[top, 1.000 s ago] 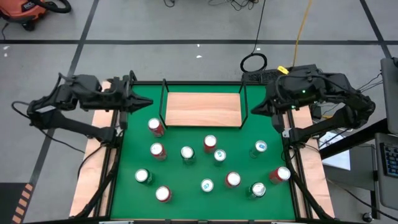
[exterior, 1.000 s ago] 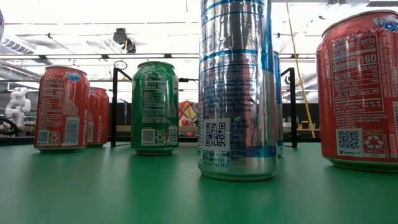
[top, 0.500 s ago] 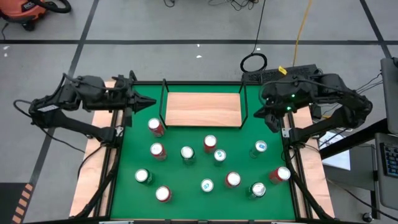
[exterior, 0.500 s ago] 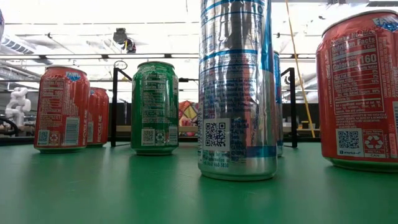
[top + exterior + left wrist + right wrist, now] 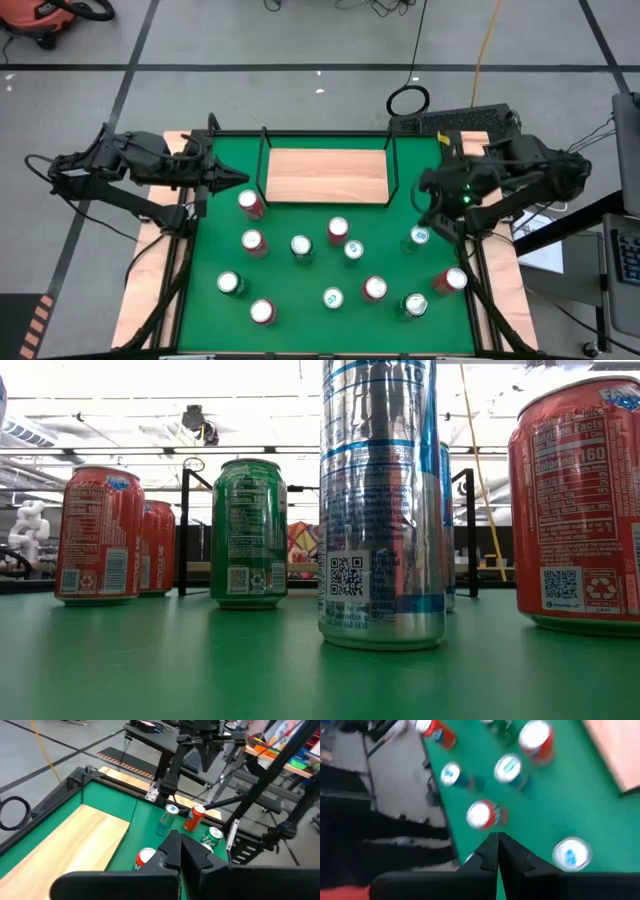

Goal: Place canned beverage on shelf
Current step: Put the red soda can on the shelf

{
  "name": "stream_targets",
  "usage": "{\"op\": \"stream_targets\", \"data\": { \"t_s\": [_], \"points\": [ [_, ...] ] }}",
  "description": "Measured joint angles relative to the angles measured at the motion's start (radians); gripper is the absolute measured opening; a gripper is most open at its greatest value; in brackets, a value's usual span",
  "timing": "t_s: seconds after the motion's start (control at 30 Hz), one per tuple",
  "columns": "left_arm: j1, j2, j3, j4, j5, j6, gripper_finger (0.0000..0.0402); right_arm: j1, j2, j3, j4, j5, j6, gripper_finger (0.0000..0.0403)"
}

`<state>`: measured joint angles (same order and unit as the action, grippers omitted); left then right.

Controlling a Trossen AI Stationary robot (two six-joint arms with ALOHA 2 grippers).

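Flanking the shelf (image 5: 326, 176), left gripper (image 5: 243, 176) and right gripper (image 5: 424, 200) hover, jaws closed, empty.

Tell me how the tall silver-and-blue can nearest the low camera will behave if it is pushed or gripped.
The silver-and-blue can stands upright, tall and narrow, so a high push would probably tip it. Its round body would likely roll once down. The glossy metal wall may be slippery and dent under a hard squeeze.

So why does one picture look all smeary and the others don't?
The right wrist view is the smeary one: the cans and green mat look streaked and soft. The left wrist view is sharper, with the shelf board clear. In the low view, the tall silver can glints with bright reflections, and the ceiling lights behind look washed out.
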<state>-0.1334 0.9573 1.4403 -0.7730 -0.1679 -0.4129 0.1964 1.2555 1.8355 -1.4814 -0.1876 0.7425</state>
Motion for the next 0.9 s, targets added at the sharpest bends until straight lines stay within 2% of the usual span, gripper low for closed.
{"op": "stream_targets", "data": {
  "t_s": [0.27,0.43,0.63,0.9],
  "points": [
    [0.0,0.0,0.0,-0.021,0.039,0.0,0.0,0.192,0.014,0.0,-0.028,0.08,0.171,0.0007],
    [0.0,0.0,0.0,-0.034,0.04,0.0,0.0,0.291,0.042,0.0,-0.089,0.082,0.24,0.0024],
    [0.0,0.0,0.0,-0.037,0.04,0.0,0.0,0.375,0.06,0.0,-0.09,0.086,0.283,0.0072],
    [0.001,0.0,0.0,-0.05,-0.008,0.0,0.0,0.475,0.059,-0.057,-0.09,0.212,0.342,0.0141]
  ]
}}
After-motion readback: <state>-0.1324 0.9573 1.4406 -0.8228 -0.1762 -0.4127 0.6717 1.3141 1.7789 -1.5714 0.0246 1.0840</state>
